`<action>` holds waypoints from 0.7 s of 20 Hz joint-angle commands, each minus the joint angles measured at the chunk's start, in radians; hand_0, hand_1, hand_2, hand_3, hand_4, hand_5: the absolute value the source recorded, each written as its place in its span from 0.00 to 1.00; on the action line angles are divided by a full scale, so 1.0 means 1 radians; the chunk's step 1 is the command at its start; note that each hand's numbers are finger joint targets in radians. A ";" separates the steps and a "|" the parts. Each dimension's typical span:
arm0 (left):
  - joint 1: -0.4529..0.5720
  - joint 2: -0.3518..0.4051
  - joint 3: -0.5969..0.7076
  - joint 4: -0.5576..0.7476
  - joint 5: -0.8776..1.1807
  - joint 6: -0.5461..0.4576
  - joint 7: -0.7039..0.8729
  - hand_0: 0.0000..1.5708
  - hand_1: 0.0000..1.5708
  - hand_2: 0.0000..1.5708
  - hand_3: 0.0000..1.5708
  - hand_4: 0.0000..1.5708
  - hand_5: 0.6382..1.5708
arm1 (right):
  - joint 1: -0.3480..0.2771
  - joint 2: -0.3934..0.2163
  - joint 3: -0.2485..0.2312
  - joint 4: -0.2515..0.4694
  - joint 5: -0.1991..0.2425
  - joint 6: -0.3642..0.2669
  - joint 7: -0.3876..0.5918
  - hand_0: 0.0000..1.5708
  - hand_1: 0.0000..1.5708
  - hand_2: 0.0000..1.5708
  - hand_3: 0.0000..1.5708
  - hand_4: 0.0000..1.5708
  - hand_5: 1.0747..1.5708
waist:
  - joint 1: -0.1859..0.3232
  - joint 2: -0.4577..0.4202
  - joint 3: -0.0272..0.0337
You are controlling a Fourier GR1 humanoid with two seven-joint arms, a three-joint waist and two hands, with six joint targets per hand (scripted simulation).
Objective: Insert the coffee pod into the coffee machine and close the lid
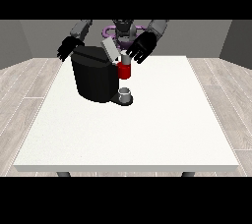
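Your hand at the view's left (70, 47) hovers behind the coffee machine (96, 76), fingers spread and holding nothing. Right of the raised lid (111, 49), your other hand (142, 47) hangs above the machine's red head (125, 70), fingers splayed, holding the grey coffee pod. The coffee pod can be made out. A cup (125, 93) sits below.

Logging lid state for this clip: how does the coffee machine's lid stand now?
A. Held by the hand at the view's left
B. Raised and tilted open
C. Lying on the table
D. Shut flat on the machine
B: the grey lid stands tilted up above the coffee machine.
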 commanded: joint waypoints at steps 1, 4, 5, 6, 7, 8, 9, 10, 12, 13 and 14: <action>-0.031 0.037 0.017 0.013 -0.003 -0.006 -0.023 0.78 0.78 0.82 0.77 0.33 1.00 | -0.044 -0.010 -0.013 -0.023 -0.008 -0.003 0.021 0.00 0.00 0.00 0.00 0.34 1.00 | -0.010 0.047 -0.0002; 0.005 0.006 0.006 0.020 -0.012 0.004 -0.024 0.77 0.77 0.80 0.76 0.32 1.00 | 0.037 0.013 0.034 -0.032 0.008 0.014 -0.003 0.00 0.00 0.00 0.00 0.32 1.00 | -0.022 0.010 -0.0002; 0.012 0.001 0.004 0.003 -0.004 -0.015 -0.032 0.75 0.75 0.80 0.75 0.32 1.00 | 0.066 0.002 -0.006 0.003 -0.017 0.023 -0.049 0.00 0.00 0.00 0.00 0.32 1.00 | -0.004 -0.002 0.0001; -0.007 -0.020 -0.006 0.015 -0.010 -0.032 -0.004 0.75 0.75 0.80 0.75 0.31 1.00 | 0.015 0.031 0.014 -0.016 0.005 -0.026 0.020 0.00 0.00 0.00 0.00 0.33 1.00 | 0.004 -0.016 -0.0001; -0.005 -0.007 0.011 0.011 -0.001 -0.010 -0.028 0.75 0.75 0.80 0.76 0.32 1.00 | 0.020 0.024 0.000 -0.003 -0.010 -0.009 -0.023 0.00 0.00 0.00 0.00 0.33 1.00 | 0.005 0.026 0.0000; -0.022 -0.028 -0.014 -0.014 -0.017 -0.018 -0.011 0.75 0.75 0.80 0.76 0.31 1.00 | 0.015 0.004 -0.030 0.034 -0.028 0.013 -0.067 0.00 0.00 0.00 0.00 0.32 1.00 | 0.015 0.014 0.0003; -0.038 0.023 0.016 0.016 0.001 -0.059 -0.014 0.77 0.77 0.81 0.76 0.32 1.00 | 0.015 0.008 0.003 -0.011 -0.010 0.010 -0.021 0.00 0.00 0.00 0.00 0.33 1.00 | 0.000 0.006 0.0000; -0.035 -0.008 0.013 0.020 -0.010 -0.014 0.013 0.76 0.76 0.81 0.76 0.32 1.00 | 0.013 0.006 -0.002 -0.006 -0.013 0.009 -0.018 0.00 0.00 0.00 0.00 0.33 1.00 | -0.017 0.025 0.0000; 0.041 -0.036 -0.010 0.017 -0.028 0.014 -0.029 0.77 0.77 0.81 0.77 0.33 1.00 | 0.047 0.013 0.006 -0.033 -0.008 -0.004 0.007 0.00 0.00 0.00 0.00 0.33 1.00 | 0.003 -0.018 -0.0002; -0.015 -0.006 0.003 -0.002 -0.018 -0.010 -0.030 0.75 0.75 0.81 0.77 0.33 1.00 | 0.022 -0.002 -0.028 0.021 -0.023 0.015 -0.081 0.00 0.00 0.00 0.00 0.33 1.00 | 0.018 0.038 0.0002; 0.002 -0.025 -0.005 0.010 -0.032 0.016 -0.014 0.74 0.74 0.79 0.75 0.32 1.00 | 0.000 -0.012 -0.037 -0.003 -0.029 0.007 -0.030 0.00 0.00 0.00 0.00 0.31 1.00 | 0.007 0.029 0.0000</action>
